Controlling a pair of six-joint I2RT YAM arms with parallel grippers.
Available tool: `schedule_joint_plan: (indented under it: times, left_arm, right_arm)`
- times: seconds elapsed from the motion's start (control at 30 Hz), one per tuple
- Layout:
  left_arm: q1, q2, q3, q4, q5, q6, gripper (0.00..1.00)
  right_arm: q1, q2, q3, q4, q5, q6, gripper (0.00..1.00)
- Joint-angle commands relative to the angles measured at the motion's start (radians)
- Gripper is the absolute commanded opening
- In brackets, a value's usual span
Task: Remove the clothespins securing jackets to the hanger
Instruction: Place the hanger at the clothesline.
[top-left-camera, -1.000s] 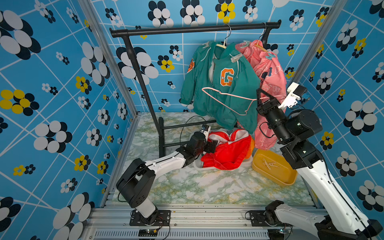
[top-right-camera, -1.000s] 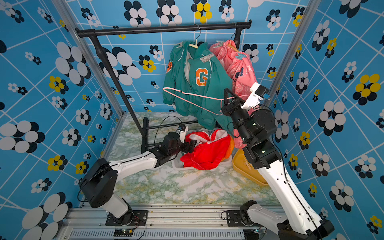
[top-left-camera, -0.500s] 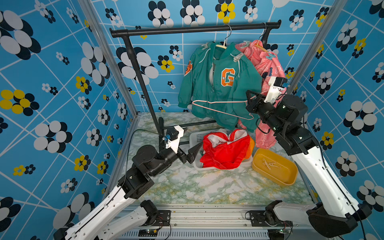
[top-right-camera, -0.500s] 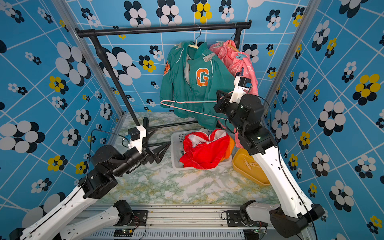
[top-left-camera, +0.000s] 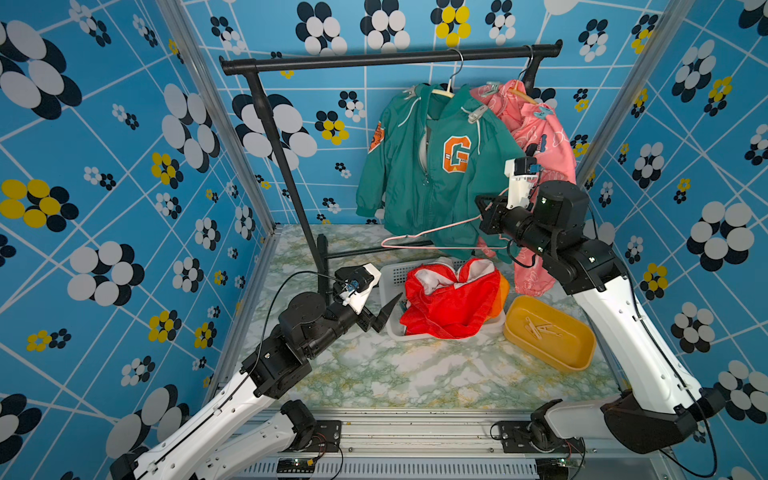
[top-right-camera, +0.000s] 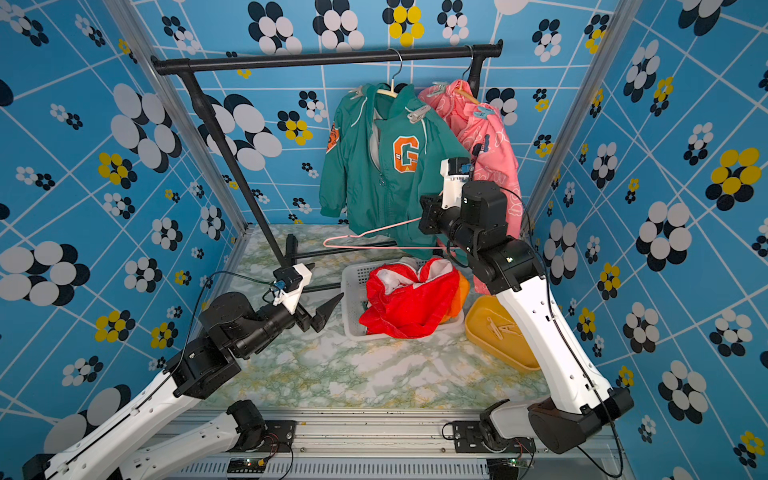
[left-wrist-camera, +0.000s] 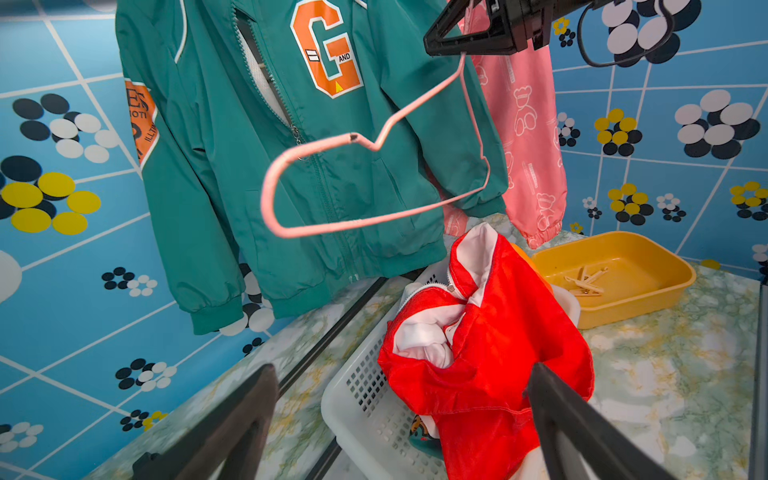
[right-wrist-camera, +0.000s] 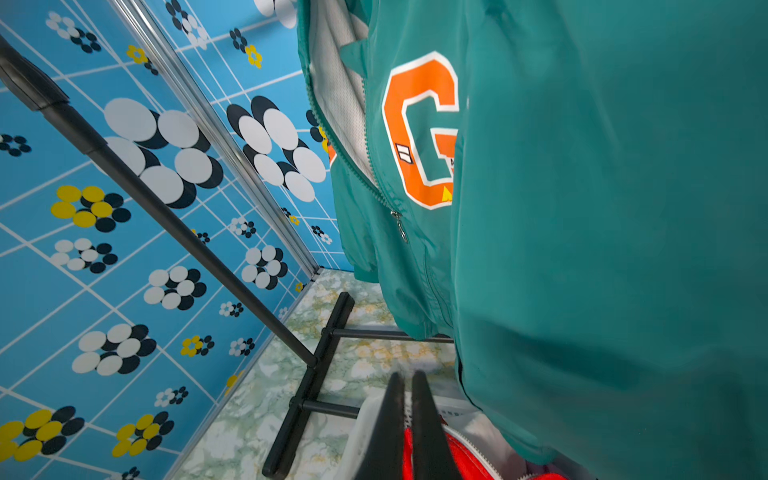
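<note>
Nearest, we are logging the left gripper (left-wrist-camera: 401, 370), jaws spread, beside the white basket (top-left-camera: 390, 274) holding the red jacket (top-left-camera: 453, 303). The right gripper (right-wrist-camera: 409, 390) is pinching a bare pink wire hanger (left-wrist-camera: 316, 146); swinging it, we are risking snagging the green jacket (top-left-camera: 415, 195). Farthest, a whitish clothespin (top-left-camera: 477, 113) is biting that jacket's shoulder, a teal clothespin (top-left-camera: 542, 111) the pink jacket (top-left-camera: 544, 137); yanking risks unhooking either.

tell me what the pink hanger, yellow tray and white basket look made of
pink hanger: probably thin metal wire under a matte pink coating; a bare grey spot shows at one bend.
yellow tray: moulded plastic by the look, smooth and slightly glossy, with a rounded rim.
white basket: plastic, with rows of moulded holes in its wall.
</note>
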Motion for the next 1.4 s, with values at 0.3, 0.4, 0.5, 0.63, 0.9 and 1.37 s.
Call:
schedule_joint_plan:
  times: [0.3,0.4,0.5,0.63,0.9,1.37]
  left_arm:
    - [0.148,0.064,0.061,0.101,0.220,-0.058,0.94]
    - [0.148,0.091,0.075,0.109,0.282,-0.071,0.92]
    - [0.150,0.126,0.092,0.119,0.331,-0.084,0.88]
    - [0.150,0.169,0.113,0.133,0.345,-0.086,0.77]
    - [0.155,0.195,0.125,0.120,0.335,-0.079,0.55]
    - [0.159,0.190,0.138,0.056,0.283,-0.042,0.34]
  right_arm:
    - [0.000,0.007,-0.023,-0.059,-0.097,-0.053,0.00]
    - [0.003,0.023,-0.020,-0.057,-0.102,-0.052,0.00]
    - [0.012,0.044,-0.009,-0.050,-0.115,-0.048,0.00]
    - [0.036,0.075,0.013,-0.050,-0.115,-0.056,0.00]
    - [0.049,0.082,0.023,-0.050,-0.108,-0.069,0.00]
    - [0.049,0.115,0.090,-0.090,-0.154,-0.103,0.00]
